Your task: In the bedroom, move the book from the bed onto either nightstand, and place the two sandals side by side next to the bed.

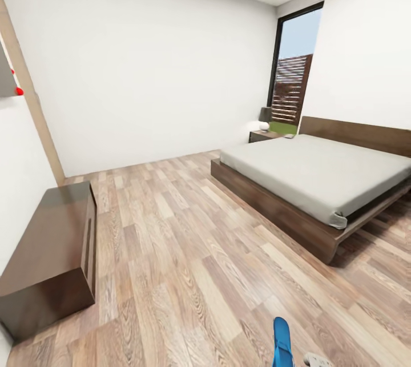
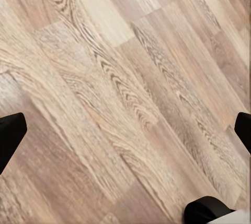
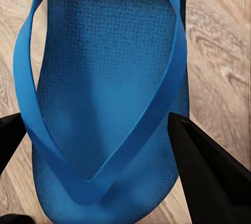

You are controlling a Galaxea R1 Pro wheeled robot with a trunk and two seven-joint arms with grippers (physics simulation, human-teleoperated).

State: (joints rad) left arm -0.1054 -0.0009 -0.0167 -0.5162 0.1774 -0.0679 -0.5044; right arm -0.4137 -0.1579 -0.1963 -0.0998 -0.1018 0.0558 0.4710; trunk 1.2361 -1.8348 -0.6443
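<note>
Right gripper (image 3: 99, 145) carries a blue sandal (image 3: 104, 93), jaws clamped on its sides, so it can travel to the bed (image 1: 319, 178) at 2 o'clock. Left gripper (image 2: 125, 130) hangs jaws wide, empty, over floor (image 2: 115, 78).

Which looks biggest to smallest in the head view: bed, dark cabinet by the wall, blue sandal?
1. bed
2. cabinet, though it sits nearer the camera
3. sandal, partly cut off at the picture's edge
</note>
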